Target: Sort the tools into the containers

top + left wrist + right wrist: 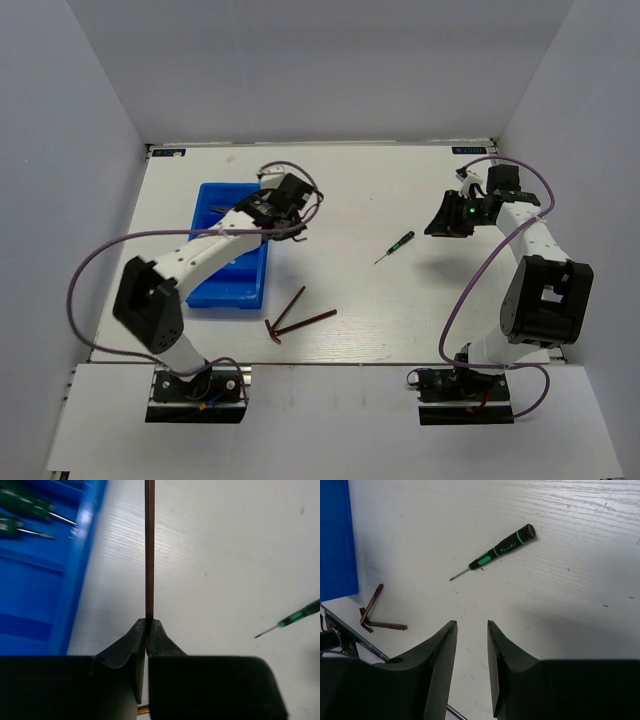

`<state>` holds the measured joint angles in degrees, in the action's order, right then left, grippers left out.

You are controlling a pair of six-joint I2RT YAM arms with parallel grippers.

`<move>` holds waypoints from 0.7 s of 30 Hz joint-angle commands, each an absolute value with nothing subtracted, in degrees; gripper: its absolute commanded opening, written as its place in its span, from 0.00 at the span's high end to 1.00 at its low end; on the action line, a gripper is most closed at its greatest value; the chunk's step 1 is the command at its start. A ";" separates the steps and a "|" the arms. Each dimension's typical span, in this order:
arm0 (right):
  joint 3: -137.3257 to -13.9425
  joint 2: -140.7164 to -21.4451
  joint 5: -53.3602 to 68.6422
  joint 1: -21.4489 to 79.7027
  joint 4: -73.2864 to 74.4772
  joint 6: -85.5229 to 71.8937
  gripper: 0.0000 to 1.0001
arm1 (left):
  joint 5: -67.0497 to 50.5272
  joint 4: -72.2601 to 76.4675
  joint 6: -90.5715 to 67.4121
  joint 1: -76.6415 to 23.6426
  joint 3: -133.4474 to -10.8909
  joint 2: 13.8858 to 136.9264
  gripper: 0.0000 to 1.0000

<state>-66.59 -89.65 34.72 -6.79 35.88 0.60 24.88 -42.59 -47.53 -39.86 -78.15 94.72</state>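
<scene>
My left gripper (148,620) is shut on a dark brown hex key (149,550), held above the table just right of the blue bin (45,575); it shows in the top view (297,232) too. Two green-handled screwdrivers (25,511) lie in the bin (232,290). Two more hex keys (297,318) lie crossed on the table near the front, also seen in the right wrist view (375,614). A green-handled screwdriver (394,246) lies mid-table, also seen in the right wrist view (500,551). My right gripper (472,623) is open and empty, right of it (447,220). No pliers show.
White walls enclose the table on three sides. The left arm's purple cable (100,262) loops out to the left of the bin. The table's front edge (330,364) runs just behind the arm bases.
</scene>
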 commanded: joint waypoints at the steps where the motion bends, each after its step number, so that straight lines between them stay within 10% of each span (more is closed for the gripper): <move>1: -67.41 -89.91 36.04 -7.03 35.95 0.79 0.63 | 33.47 -43.95 -55.33 -36.57 -75.42 83.69 1.00; 21: -67.24 -88.77 38.23 -8.52 35.95 0.61 0.63 | 31.73 -30.15 -70.93 -20.40 -49.39 72.14 1.00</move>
<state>-66.59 -89.65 36.42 -7.90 35.88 0.45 31.64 -35.03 -68.64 -21.50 -48.29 71.33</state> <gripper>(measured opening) 0.370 0.163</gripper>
